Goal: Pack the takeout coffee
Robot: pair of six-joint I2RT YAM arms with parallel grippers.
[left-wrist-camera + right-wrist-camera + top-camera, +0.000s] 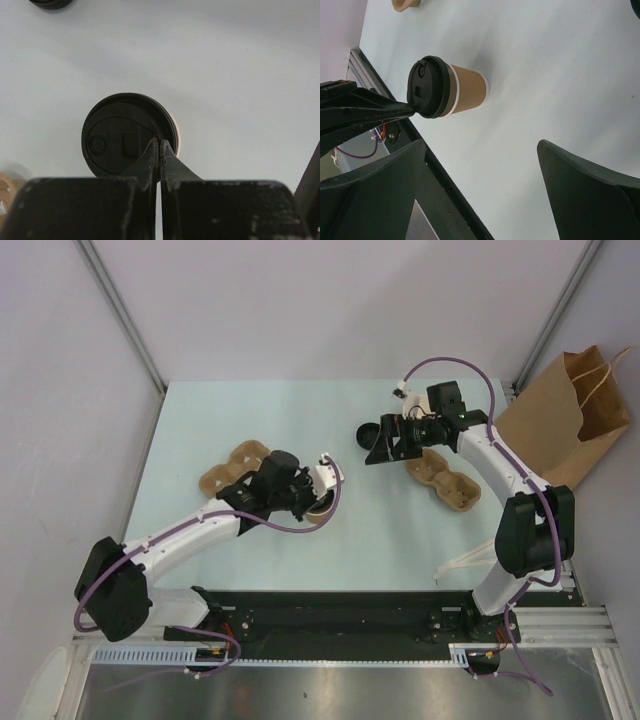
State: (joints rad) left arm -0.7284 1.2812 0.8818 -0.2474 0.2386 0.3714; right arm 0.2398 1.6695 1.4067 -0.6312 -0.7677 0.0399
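The takeout coffee cup [467, 90] stands on the table, tan with a black lid [120, 135] on it. In the top view it [321, 508] is mostly hidden under my left gripper [312, 498]. My left gripper [160, 146] is shut, and its tips rest on the near right edge of the lid. Its dark finger [370, 112] touches the lid in the right wrist view. My right gripper [480, 143] is open and empty, off to the cup's far right [378, 448].
A second black lid [367, 432] lies by my right gripper. One brown pulp tray [228, 470] lies left of the cup, another [447, 480] under my right arm. A brown paper bag [570, 420] stands at the table's far right edge.
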